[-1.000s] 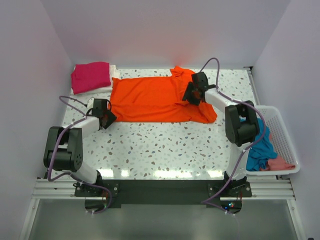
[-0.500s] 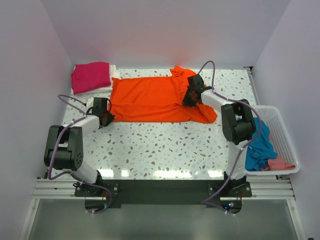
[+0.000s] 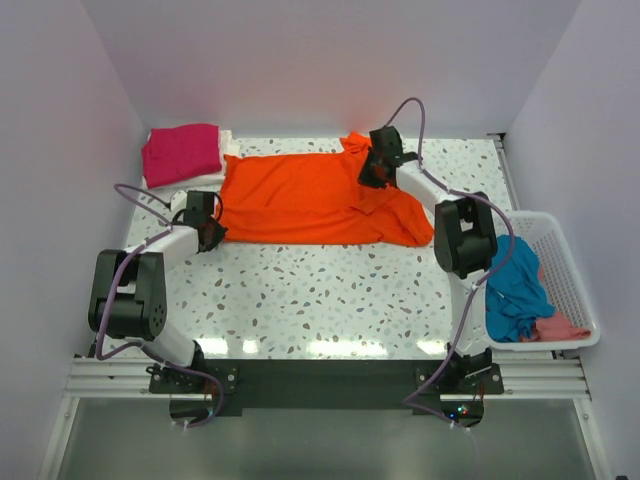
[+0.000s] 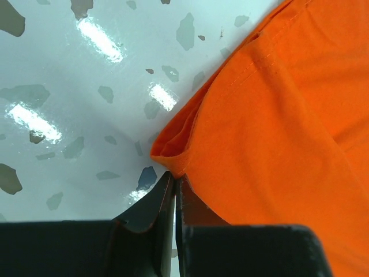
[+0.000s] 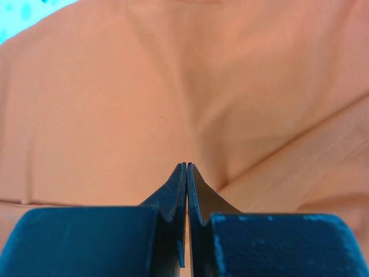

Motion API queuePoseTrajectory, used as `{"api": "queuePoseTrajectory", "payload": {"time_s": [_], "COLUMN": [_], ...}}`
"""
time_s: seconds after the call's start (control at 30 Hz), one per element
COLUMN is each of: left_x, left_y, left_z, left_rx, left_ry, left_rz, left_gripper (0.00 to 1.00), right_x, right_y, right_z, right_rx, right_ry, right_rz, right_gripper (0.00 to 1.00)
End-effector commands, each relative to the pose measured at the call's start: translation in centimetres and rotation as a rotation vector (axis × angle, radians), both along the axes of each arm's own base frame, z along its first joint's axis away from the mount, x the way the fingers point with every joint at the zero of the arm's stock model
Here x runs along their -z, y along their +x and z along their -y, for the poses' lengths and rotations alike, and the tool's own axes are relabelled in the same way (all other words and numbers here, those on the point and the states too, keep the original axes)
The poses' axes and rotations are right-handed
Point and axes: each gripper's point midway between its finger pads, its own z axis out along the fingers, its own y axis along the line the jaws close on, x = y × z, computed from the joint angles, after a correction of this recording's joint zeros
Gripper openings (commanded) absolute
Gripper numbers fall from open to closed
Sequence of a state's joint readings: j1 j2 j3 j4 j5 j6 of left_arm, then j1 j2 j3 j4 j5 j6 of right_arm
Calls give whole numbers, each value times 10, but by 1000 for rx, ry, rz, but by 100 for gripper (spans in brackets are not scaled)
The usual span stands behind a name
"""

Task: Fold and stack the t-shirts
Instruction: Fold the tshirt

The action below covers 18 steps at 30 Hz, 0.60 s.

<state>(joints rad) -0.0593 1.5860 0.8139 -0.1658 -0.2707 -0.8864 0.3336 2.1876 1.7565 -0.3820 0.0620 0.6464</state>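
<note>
Orange t-shirt point(image 3: 300, 198) lies spread flat between my grippers. My left gripper point(image 4: 174, 180), stretched out low, pinches its hem corner tight. My right gripper point(image 5: 187, 168), reaching far forward, hovers shut over the cloth.

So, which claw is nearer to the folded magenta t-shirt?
Left. The left claw pinches a corner of the orange t-shirt just on the near side of the magenta t-shirt; the right claw hovers shut over the same orange t-shirt far off to its right.
</note>
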Motion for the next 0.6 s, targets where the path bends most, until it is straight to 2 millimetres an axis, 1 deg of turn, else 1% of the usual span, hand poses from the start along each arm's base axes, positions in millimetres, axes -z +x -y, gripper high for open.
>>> {"api": "queuePoseTrajectory", "payload": {"time_s": [0.0,0.03,0.07,0.1,0.13,0.17,0.2,0.23,0.27,0.3,0.33,0.43,0.47,0.5,0.57], "left_x": [-12,-13,-13,-14,-14,-14,-15,-15,-14,-14,-14,-14,-13,-14,-13], "left_y": [8,9,8,8,7,7,8,8,7,7,7,7,6,6,6], "left_z": [-13,-14,-15,-15,-16,-16,-16,-17,-17,-17,-17,-17,-17,-17,-16], "left_rx": [-13,-16,-14,-15,-15,-17,-16,-17,-18,-19,-20,-20,-22,-21,-19], "left_ry": [61,65,70,72,76,75,76,75,74,75,75,75,73,72,69], "left_rz": [12,16,11,11,8,9,11,11,6,4,3,1,1,2,1], "left_gripper": [3,3,2,2,2,2,2,1,1,1,1,0,0,0,0], "right_x": [-9,-10,-6,-19,-23,-12,-29,-27,-14,-21,-9,-1,5,7,12], "right_y": [7,6,-1,-2,-6,-19,-21,-26,-38,-40,-49,-57,-61,-61,-64], "right_z": [2,3,6,11,13,19,20,22,24,24,26,25,24,22,18], "right_rx": [-14,-14,-12,3,5,9,15,18,16,20,15,12,5,3,-7], "right_ry": [-43,-47,-58,-61,-63,-77,-62,-62,-67,-52,-52,-47,-44,-36,-32], "right_rz": [14,15,2,29,37,8,50,47,16,32,3,-11,-24,-24,-34], "right_gripper": [0,0,11,19,24,30,30,30,30,29,29,29,29,29,32]}}
